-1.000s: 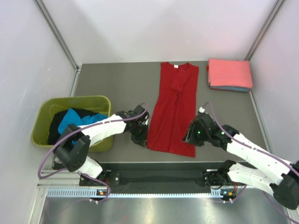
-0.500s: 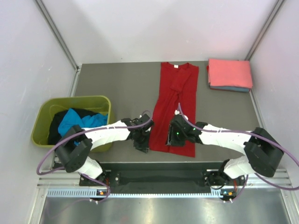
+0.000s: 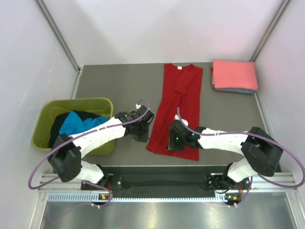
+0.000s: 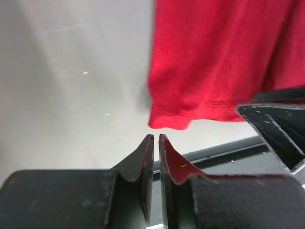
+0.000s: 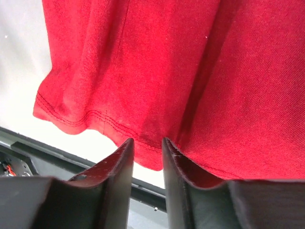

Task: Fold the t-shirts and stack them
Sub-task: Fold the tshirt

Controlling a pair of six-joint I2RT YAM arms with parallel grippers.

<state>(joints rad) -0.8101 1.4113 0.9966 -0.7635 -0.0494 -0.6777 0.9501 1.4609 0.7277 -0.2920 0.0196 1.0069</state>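
Top view: red t-shirt (image 3: 177,107) lengthwise mid-bench, near hem between both pincers; left wrist: left pincer (image 4: 156,139) nearly closed, empty, short of hem corner, likely to miss; right wrist: right pincer (image 5: 147,141) narrow at hem, may snag one layer.

Grey table (image 3: 119,86) under red t-shirt (image 3: 178,105), folded shirts (image 3: 234,76).

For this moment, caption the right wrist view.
Right gripper with jaws slightly apart at the red t-shirt's hem.

Bright red t-shirt (image 3: 177,107), salmon-pink shirt (image 3: 234,74) over blue shirt (image 3: 233,90), olive-green tub (image 3: 50,116).
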